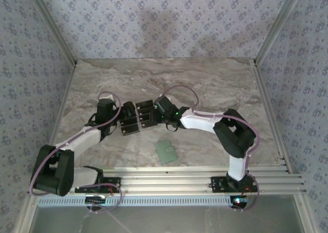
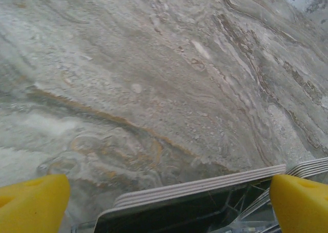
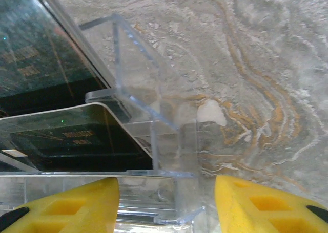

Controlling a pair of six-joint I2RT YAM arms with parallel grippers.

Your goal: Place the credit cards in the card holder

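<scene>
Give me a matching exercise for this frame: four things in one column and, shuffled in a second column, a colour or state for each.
Things
1. card holder
2. credit cards
3. acrylic stand
4. right gripper

Descriptions
A. partly closed, with yellow fingers
B. see-through, carrying cards in tiers
C. pale green, lying by itself on the table
D. black, with small orange lettering

Pairs: 1-C; 2-D; 3-B; 4-A
</scene>
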